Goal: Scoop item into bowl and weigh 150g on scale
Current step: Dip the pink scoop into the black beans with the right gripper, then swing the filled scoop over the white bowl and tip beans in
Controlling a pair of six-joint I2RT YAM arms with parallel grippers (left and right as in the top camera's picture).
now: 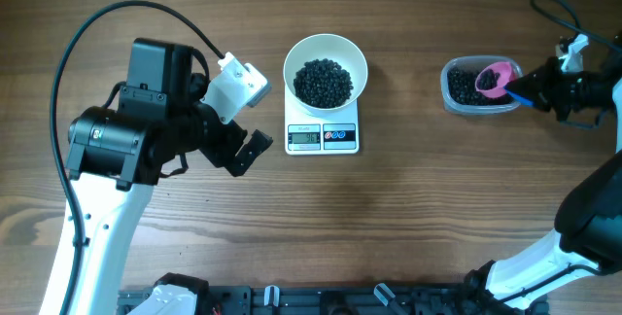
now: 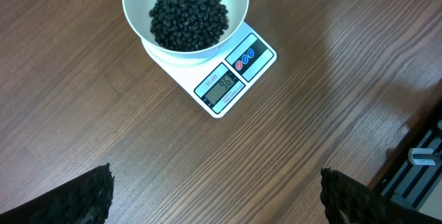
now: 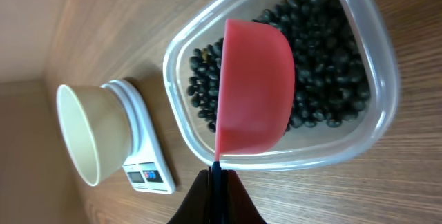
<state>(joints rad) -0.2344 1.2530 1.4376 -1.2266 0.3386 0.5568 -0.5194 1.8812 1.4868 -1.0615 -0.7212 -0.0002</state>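
Note:
The white bowl (image 1: 292, 70) stands on the scale (image 1: 323, 137) at the table's middle, with a pile of black beans (image 1: 324, 82) in it. In the left wrist view the bowl (image 2: 131, 3), the beans (image 2: 188, 18) and the scale (image 2: 231, 79) lie ahead, and the display seems to read 96. My left gripper (image 1: 241, 121) (image 2: 217, 196) hangs open left of the scale, holding nothing. My right gripper (image 1: 533, 88) (image 3: 216, 182) is shut on the handle of a pink scoop (image 1: 496, 77) (image 3: 255, 86). The scoop dips into a clear tub (image 1: 452, 96) (image 3: 176, 65) of beans (image 3: 324, 65).
The tub stands at the right of the wooden table, well apart from the scale. A black cable (image 1: 97, 23) loops behind the left arm. A dark rail (image 1: 321, 300) runs along the table's front edge. The right wrist view shows the bowl (image 3: 90, 134) and scale (image 3: 145, 162) in the distance.

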